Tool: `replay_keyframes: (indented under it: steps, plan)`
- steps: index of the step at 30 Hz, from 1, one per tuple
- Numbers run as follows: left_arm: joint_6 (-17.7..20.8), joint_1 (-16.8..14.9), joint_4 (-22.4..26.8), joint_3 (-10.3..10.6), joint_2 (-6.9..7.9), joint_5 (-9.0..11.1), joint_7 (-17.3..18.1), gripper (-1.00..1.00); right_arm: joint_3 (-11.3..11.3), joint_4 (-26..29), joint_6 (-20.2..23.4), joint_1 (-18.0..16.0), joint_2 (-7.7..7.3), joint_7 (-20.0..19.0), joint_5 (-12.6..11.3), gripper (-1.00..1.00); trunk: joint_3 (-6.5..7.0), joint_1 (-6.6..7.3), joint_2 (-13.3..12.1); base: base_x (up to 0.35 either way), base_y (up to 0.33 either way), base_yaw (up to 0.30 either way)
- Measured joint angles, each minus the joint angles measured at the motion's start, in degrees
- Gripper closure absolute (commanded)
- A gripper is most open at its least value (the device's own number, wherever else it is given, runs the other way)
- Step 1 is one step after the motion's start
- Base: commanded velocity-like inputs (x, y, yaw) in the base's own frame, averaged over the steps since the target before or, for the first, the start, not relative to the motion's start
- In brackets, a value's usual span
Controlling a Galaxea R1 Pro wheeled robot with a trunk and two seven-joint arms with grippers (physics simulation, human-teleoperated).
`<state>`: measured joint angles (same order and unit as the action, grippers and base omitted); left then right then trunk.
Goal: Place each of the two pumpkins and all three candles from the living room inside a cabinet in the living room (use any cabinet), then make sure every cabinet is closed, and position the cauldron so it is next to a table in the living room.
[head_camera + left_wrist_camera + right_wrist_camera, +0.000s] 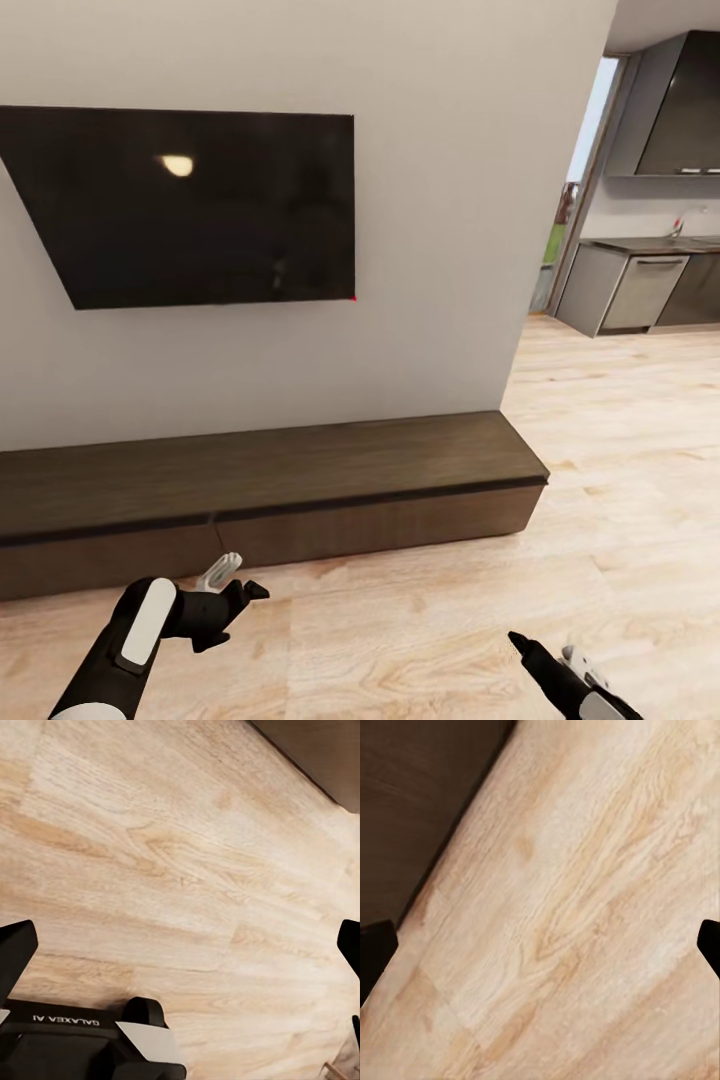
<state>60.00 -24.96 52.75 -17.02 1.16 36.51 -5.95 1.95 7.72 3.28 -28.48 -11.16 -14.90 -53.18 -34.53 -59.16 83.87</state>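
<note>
The cabinet [270, 490], a long low dark-brown unit with plain handle-less fronts, runs along the grey wall under the wall-mounted television [200, 205], and its fronts look shut, with a seam between two of them just above the left gripper [232, 590]. That claw hangs low over the wood floor [420, 620] just in front of the cabinet, released and carrying nothing; the left wrist view has its dark fingertips [15, 952] well apart over bare boards. The right gripper [545, 655] is also low over the floor, farther from the cabinet, and its wrist view puts its fingertips [375, 949] at opposite edges, so it reads as released and empty too. A kitchen with grey units [640, 290] lies through the opening beyond the wall. The main hazard, in my judgement, is the handle-less front: a fingertip could slip off the edge, or the arm could strike the cabinet's flat top while reaching low. With both claws empty, opening now gains little until something is fetched.
</note>
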Motion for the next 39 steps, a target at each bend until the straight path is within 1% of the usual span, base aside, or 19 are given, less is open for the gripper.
replay_keyframes:
  steps: [1, 2, 3, 4, 5, 6, 7, 9, 10, 12, 13, 14, 16, 18, 21, 24, 27, 33, 39]
  plan:
    - [0.00, 0.00, -0.01, -0.01, -0.01, 0.09, 0.00, -1.00, -1.17, 0.21, -0.78, 0.00, 0.48, -0.02, -0.61, -1.00, -0.18, -0.22, 0.40, 0.000, 0.000, 0.000]
    - [0.00, 0.00, -0.01, -0.05, -0.01, 0.51, 0.02, -1.00, -1.99, 1.14, -1.93, 0.00, 1.44, -0.01, -1.03, -1.00, -0.36, -0.44, 0.80, 0.000, 0.000, 0.000]
    - [0.00, 0.00, -0.01, -0.06, -0.01, 0.91, 0.03, -1.00, -2.35, 1.94, -2.56, 0.00, 2.09, 0.00, -1.18, -1.00, -0.54, -0.66, 1.20, 0.000, 0.000, 0.000]
    - [-0.01, 0.00, -0.03, -0.05, -0.02, 2.89, 0.05, -1.00, -3.01, 5.11, -3.79, -0.02, 3.74, 0.01, -1.56, -1.00, -0.71, -0.88, 1.60, 0.000, 0.000, 0.000]
    - [-0.01, 0.02, -0.09, -0.04, 0.00, 4.48, 0.02, -1.00, -3.69, 7.17, -4.26, -0.01, 4.58, 0.03, -1.80, -1.00, -0.89, -1.10, 2.01, 0.000, 0.000, 0.000]
    - [0.00, 0.03, -0.17, -0.01, 0.07, 6.22, 0.03, -1.00, -4.57, 8.75, -4.54, -0.01, 5.09, 0.00, -2.27, -1.00, -1.07, -1.32, 2.41, 0.000, 0.000, 0.000]
    - [0.00, 0.02, -0.21, 0.01, 0.13, 7.13, 0.02, -1.00, -5.15, 9.34, -4.64, 0.00, 5.29, -0.01, -2.65, -1.00, -1.26, -1.54, 2.81, 0.000, 0.000, 0.000]
    - [0.00, 0.02, -0.30, 0.01, 0.27, 10.53, 0.04, -1.00, -7.27, 10.89, -4.72, 0.00, 5.84, -0.05, -4.81, -1.00, -1.61, -1.98, 3.61, 0.000, 0.000, 0.000]
    - [0.00, 0.03, -0.33, 0.00, 0.30, 11.33, 0.04, -1.00, -7.71, 11.16, -4.68, 0.00, 5.99, -0.08, -5.49, -1.00, -1.80, -2.20, 4.01, 0.000, 0.000, 0.000]
    - [0.00, 0.06, -0.44, -0.06, 0.42, 14.01, 0.04, -1.00, -8.65, 11.88, -4.38, 0.00, 6.59, -0.54, -8.11, -1.00, -2.15, -2.64, 4.81, 0.000, 0.000, 0.000]
    - [0.00, 0.07, -0.62, -0.09, 0.45, 14.91, 0.03, -1.00, -8.82, 12.07, -4.24, 0.00, 7.14, -0.94, -8.93, -1.00, -2.33, -2.86, 5.21, 0.000, 0.000, 0.000]
    - [0.00, 0.08, -0.78, -0.13, 0.48, 15.24, 0.03, -1.00, -8.88, 12.14, -4.20, 0.00, 7.55, -1.14, -9.23, -1.00, -2.51, -3.08, 5.61, 0.000, 0.000, 0.000]
    - [0.00, 0.08, -1.68, -0.31, 0.58, 16.03, 0.05, -1.00, -9.01, 12.29, -4.44, 0.00, 9.48, -1.70, -9.89, -1.00, -2.87, -3.51, 6.42, 0.000, 0.000, 0.000]
    - [0.00, 0.09, -2.70, -0.50, 0.84, 16.35, 0.05, -1.00, -9.23, 12.67, -4.65, 0.00, 10.85, -1.97, -10.17, -1.00, -3.23, -3.95, 7.22, 0.000, 0.000, 0.000]
    - [0.00, 0.09, -3.26, -0.58, 1.56, 16.53, 0.06, -1.00, -9.39, 13.36, -4.88, 0.00, 11.52, -2.05, -10.38, -1.00, -3.77, -4.61, 8.42, 0.000, 0.000, 0.000]
    - [0.00, 0.09, -3.47, -0.57, 1.92, 16.61, 0.06, -1.00, -9.55, 13.61, -5.00, 0.00, 11.63, -1.96, -10.54, -1.00, -4.31, -5.27, 9.63, 0.000, 0.000, 0.000]
    - [0.00, 0.09, -3.52, -0.56, 2.02, 16.63, 0.06, -1.00, -9.62, 13.51, -5.01, 0.00, 11.22, -1.94, -10.61, -1.00, -4.85, -5.93, 10.83, 0.000, 0.000, 0.000]
    - [0.00, 0.09, -3.61, -0.36, 1.99, 16.64, 0.06, -1.00, -11.67, 13.43, -4.72, 0.00, 10.63, -1.72, -10.48, -1.00, -5.92, -7.25, 13.24, 0.000, 0.000, 0.000]
    - [0.00, 0.09, -3.62, -0.46, 2.09, 16.64, 0.06, -1.00, -12.21, 13.60, -4.35, 0.00, 10.54, -1.65, -10.44, -1.00, -7.00, -8.57, 15.64, 0.000, 0.000, 0.000]
